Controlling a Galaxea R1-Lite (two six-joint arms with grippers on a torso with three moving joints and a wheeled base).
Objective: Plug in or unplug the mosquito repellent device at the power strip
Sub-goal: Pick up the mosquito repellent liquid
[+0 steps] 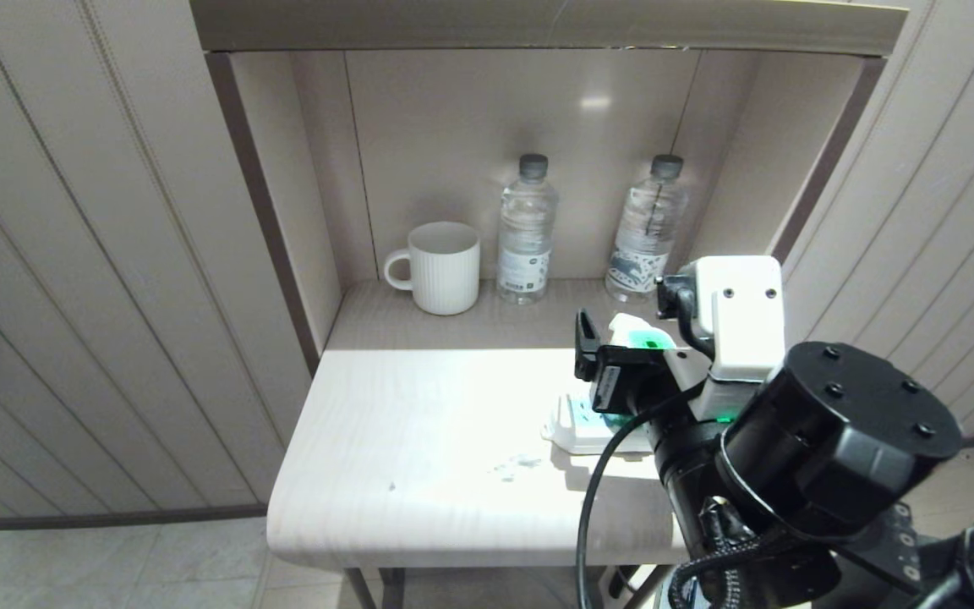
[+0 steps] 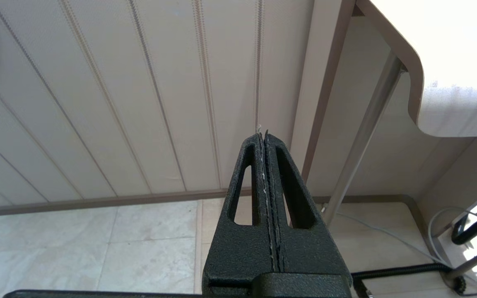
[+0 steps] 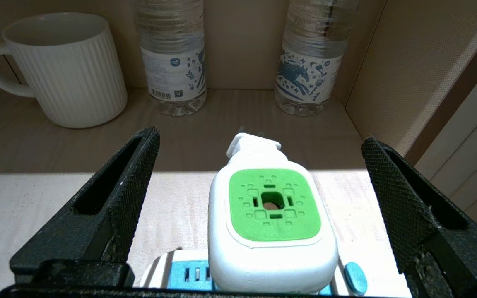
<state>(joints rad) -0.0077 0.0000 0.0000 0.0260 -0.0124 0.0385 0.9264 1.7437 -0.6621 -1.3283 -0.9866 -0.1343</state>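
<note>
My right gripper [image 3: 259, 198] hung over the desk [image 1: 419, 440] with its fingers [image 3: 114, 194] spread wide and empty, one on either side of the mosquito repellent device [image 3: 271, 223] but touching neither flank. The device sat on the power strip [image 3: 189, 275], which lay near the desk's right front edge; its green-and-white square head faced me, and it looked plugged in, though the head hid the prongs and I could not be sure. My left gripper [image 2: 265, 198] was parked low beside the desk with its fingers pressed together, holding nothing. I judged the main risk to be the strip itself: it lay loose, so a pull on the device could lift or drag the whole strip instead of freeing the plug. Closing off-centre could also tilt the head and bend the prongs, or nudge the blue button [image 3: 355, 278] just beside it. Behind stood a white ribbed mug [image 3: 66, 68] and two water bottles [image 3: 172, 54], well apart from my fingers. The bottle labels carried blue drawings and a barcode; no brand or wording was legible to me.
</note>
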